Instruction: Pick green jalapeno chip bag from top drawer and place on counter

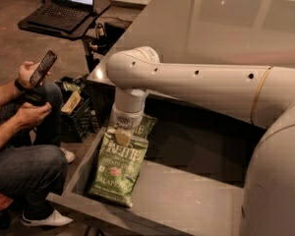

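Observation:
The green jalapeno chip bag [119, 167] is in the left end of the open top drawer [187, 203], its top edge raised and its lower edge near the drawer's front lip. My gripper [123, 134] points straight down from the white arm and is shut on the bag's top edge. A bit of green [146, 125] shows behind the wrist. The dark glossy counter [211, 28] stretches behind and above the drawer.
A seated person [19, 146] holding a phone [43, 68] is close to the drawer's left side. A black crate [76, 114] with items stands on the floor between them. A laptop on a black stand [64, 11] is at the back left.

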Tool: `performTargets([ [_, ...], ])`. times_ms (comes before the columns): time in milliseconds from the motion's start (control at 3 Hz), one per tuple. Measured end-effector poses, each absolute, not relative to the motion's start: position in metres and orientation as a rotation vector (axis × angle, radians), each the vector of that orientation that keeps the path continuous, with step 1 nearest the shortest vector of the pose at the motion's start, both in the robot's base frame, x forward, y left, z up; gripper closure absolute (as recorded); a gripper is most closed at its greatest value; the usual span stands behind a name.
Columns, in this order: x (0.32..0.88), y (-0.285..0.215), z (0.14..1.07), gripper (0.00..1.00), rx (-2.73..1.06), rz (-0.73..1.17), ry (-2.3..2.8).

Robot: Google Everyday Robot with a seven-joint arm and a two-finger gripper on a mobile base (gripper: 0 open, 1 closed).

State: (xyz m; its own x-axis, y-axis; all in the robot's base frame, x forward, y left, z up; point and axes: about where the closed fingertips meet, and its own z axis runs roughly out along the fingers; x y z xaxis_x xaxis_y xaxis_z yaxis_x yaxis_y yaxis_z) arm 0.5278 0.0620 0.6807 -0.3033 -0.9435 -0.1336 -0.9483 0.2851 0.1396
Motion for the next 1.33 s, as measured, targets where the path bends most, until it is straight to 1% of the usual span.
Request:
performTargets([
  [333,0.528,0.062,0.681,1.0,-1.839,0.3,2.498],
  [667,0.522,0.059,0.69,1.0,-1.838,0.315,2.476],
  [1333,0.502,0.03,0.728,1.0,-1.738,0.377,2.492],
])
